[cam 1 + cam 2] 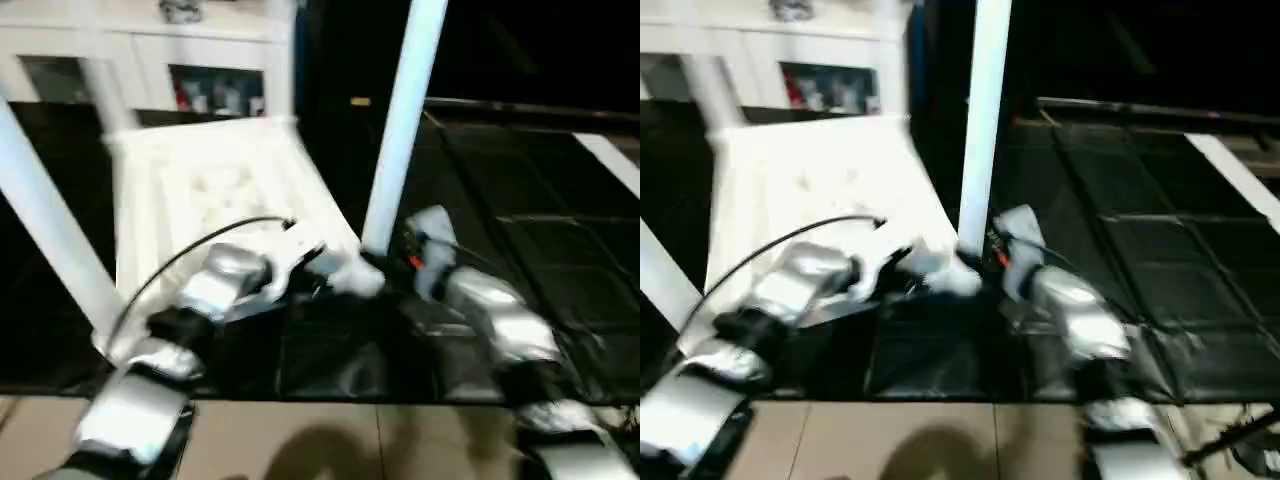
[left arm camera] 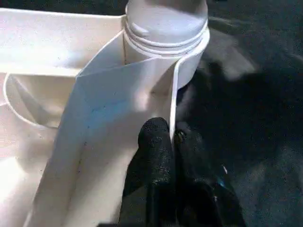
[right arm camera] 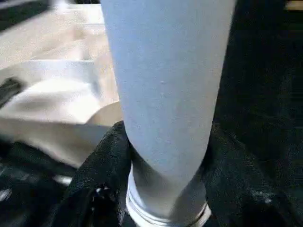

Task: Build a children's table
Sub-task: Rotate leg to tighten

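Note:
The white table top (image 1: 210, 190) lies upside down on a dark mat, ribbed underside up. A long white leg (image 1: 400, 120) stands upright in its near right corner socket (image 2: 165, 28). My right gripper (image 3: 165, 161) is shut on this leg just above the socket, a black finger (image 3: 102, 163) on each side. My left gripper (image 2: 165, 137) is shut on the thin rim wall (image 2: 128, 90) of the top, right beside that socket. Another leg (image 1: 50, 230) leans up at the left corner. Two more white legs rise at the far corners (image 1: 283, 55).
A white cabinet with glass doors (image 1: 150, 50) stands behind the table. The dark mat (image 1: 520, 230) stretches out to the right, with a white strip (image 1: 610, 160) at its far right. Beige floor tiles (image 1: 350, 440) run along the near edge.

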